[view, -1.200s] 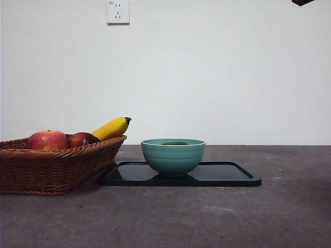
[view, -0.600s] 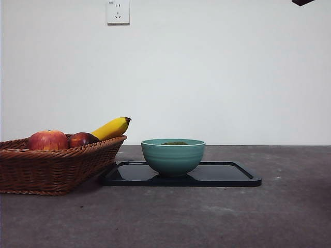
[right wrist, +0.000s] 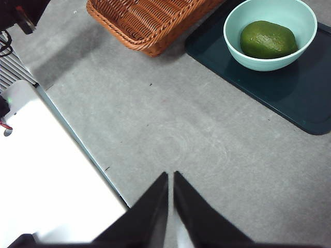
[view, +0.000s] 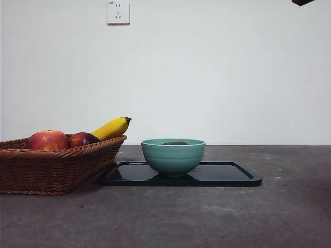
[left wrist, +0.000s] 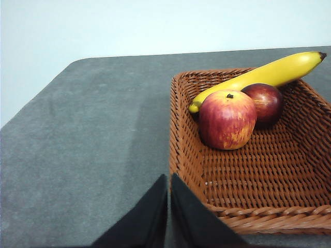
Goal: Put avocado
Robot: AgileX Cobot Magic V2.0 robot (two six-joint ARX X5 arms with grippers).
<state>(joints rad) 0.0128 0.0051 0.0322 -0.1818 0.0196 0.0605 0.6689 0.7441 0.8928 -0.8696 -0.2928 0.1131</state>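
The dark-green avocado [right wrist: 268, 39] lies inside the teal bowl [right wrist: 269, 61]. In the front view only its top [view: 175, 143] peeks over the bowl's rim [view: 172, 156]. The bowl stands on a dark tray [view: 227, 175], which also shows in the right wrist view [right wrist: 289, 98]. My right gripper [right wrist: 170, 176] is shut and empty, high above bare table, well away from the bowl. My left gripper [left wrist: 169, 178] is shut and empty, beside the wicker basket's near corner [left wrist: 207, 206]. One arm shows only as a black tip [view: 302, 2] at the top right of the front view.
The wicker basket [view: 51, 165] at the left holds a red-yellow apple [left wrist: 227, 119], a dark red apple [left wrist: 266, 104] and a banana [left wrist: 258, 78]. The basket touches the tray's left end. A white unit [right wrist: 46, 181] stands past the table's edge.
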